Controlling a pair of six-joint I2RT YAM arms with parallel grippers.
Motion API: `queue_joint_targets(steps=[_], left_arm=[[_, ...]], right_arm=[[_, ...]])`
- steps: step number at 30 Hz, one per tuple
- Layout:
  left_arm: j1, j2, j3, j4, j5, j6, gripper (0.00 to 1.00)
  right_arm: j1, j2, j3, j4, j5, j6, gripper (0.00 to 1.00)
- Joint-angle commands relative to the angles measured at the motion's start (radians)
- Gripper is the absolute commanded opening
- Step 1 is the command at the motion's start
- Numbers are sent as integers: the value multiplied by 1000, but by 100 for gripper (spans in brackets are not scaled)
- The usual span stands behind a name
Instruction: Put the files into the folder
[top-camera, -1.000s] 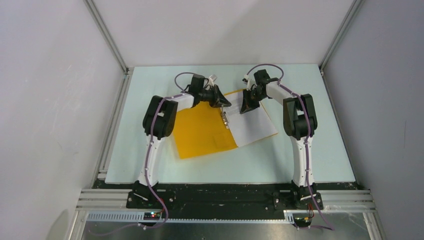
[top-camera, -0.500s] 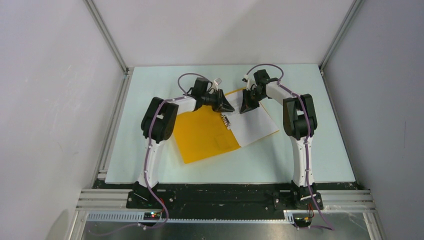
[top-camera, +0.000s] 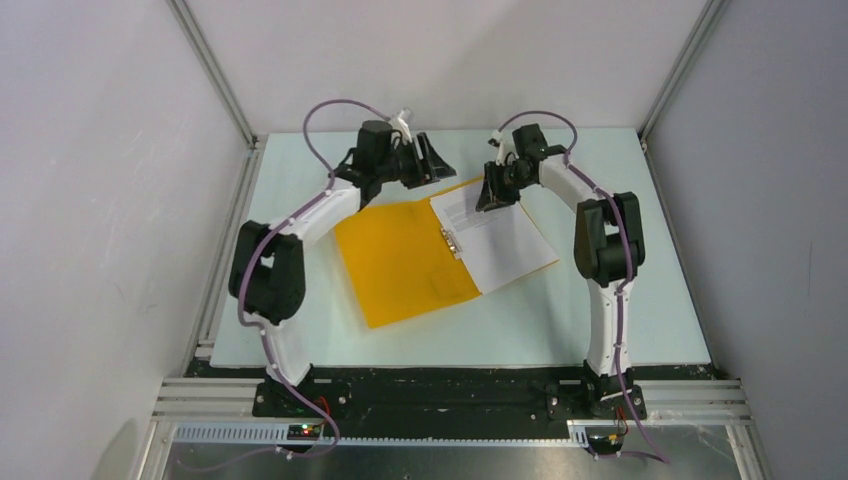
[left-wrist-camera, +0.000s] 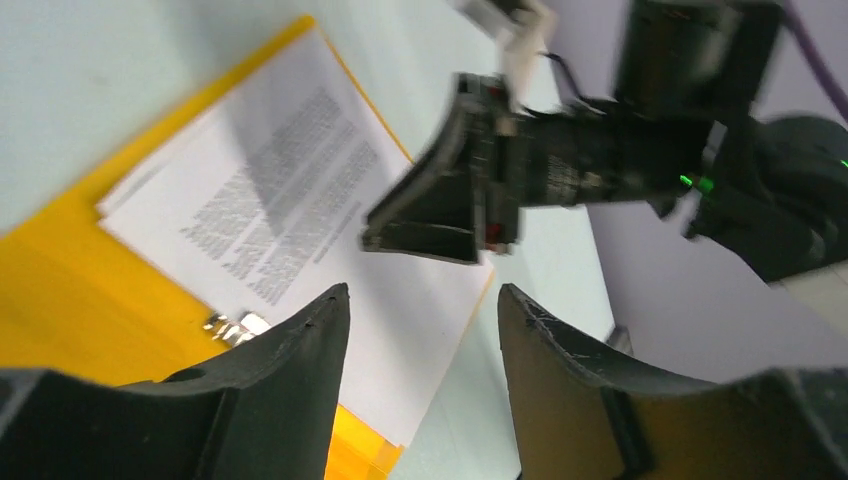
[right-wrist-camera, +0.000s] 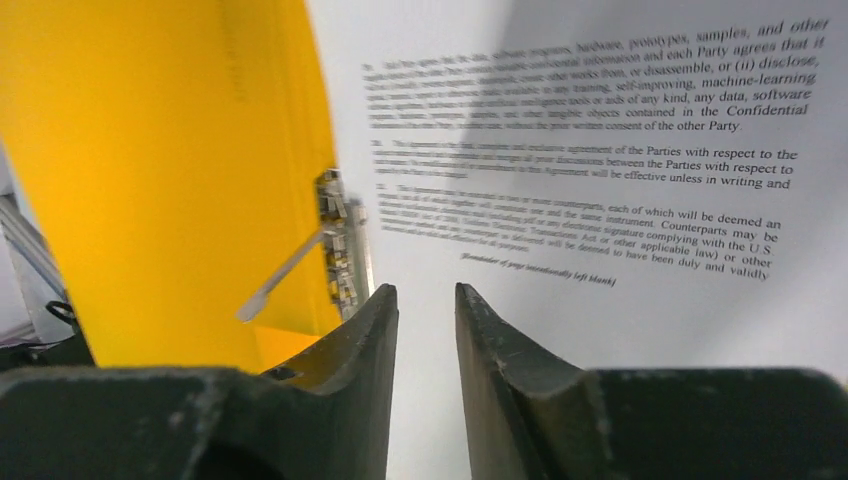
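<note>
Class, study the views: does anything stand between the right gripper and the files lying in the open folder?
Nothing visible does. The right gripper hangs over the files, jaws slightly apart, with only bare printed paper beneath. The metal clip sits aside at the fold of the folder.

— What stands around the pale table (top-camera: 640, 310)?
— A white back wall (top-camera: 440, 60) behind it and plain side walls (top-camera: 100, 200) flanking it. Aluminium struts (top-camera: 215, 75) rise from its far corners.
— And the light?
— Soft and even.

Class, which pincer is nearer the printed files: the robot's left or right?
Right. The right pincer hovers over the far edge of the files; the left pincer hangs by the far edge of the folder.
</note>
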Motion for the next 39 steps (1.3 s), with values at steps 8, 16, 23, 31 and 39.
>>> queue_joint_targets(steps=[8,16,23,31,39], left_arm=[[-16,101,19,-308,-291,-70,52],[-46,217,79,-307,-243,-111,38],[-47,260,81,-305,-234,-137,34],[-47,286,88,-306,-236,-153,27],[-47,302,87,-306,-241,-161,24]], right_arm=[[21,-121,-35,4,-70,118,43],[87,-85,-42,-1,-148,223,40],[111,-57,-50,-1,-177,253,32],[120,-40,-65,-16,-177,252,33],[120,-19,-75,-14,-185,263,32]])
